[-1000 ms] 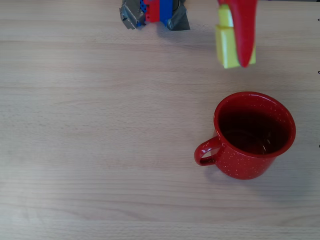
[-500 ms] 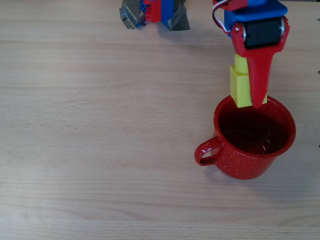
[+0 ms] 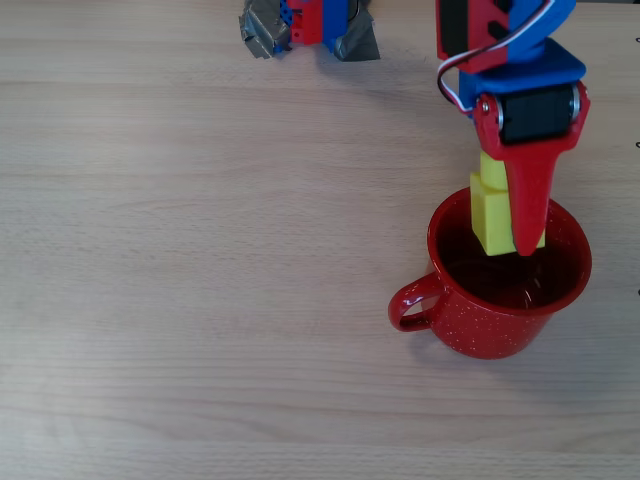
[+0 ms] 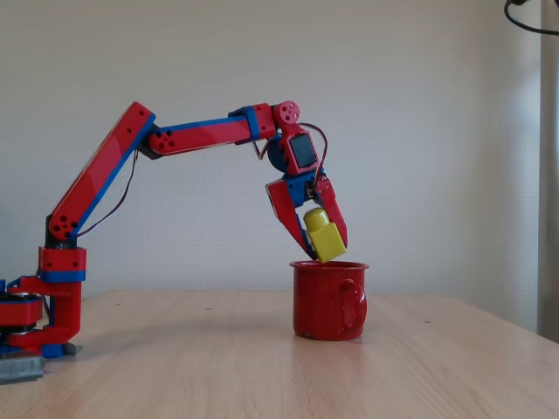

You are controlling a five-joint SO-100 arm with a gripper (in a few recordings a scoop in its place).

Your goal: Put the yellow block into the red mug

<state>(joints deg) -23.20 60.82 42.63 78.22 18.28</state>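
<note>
The red mug (image 3: 505, 300) stands upright on the table at the right of the overhead view, handle to the left; in the fixed view the mug (image 4: 328, 300) is at centre right. My red and blue gripper (image 3: 508, 235) is shut on the yellow block (image 3: 492, 214). The block hangs over the far part of the mug's opening. From the side, the yellow block (image 4: 323, 236) sits tilted just above the rim, held between the fingers of the gripper (image 4: 325, 246).
The arm's base (image 3: 310, 25) is fixed at the far edge of the wooden table (image 3: 200, 260), and stands at the left as the base (image 4: 35, 323) in the fixed view. Bare tabletop lies to the left of the mug and in front of it.
The gripper has carried the yellow block from the far edge toward the mug and now holds it over the opening. The mug has not moved.
</note>
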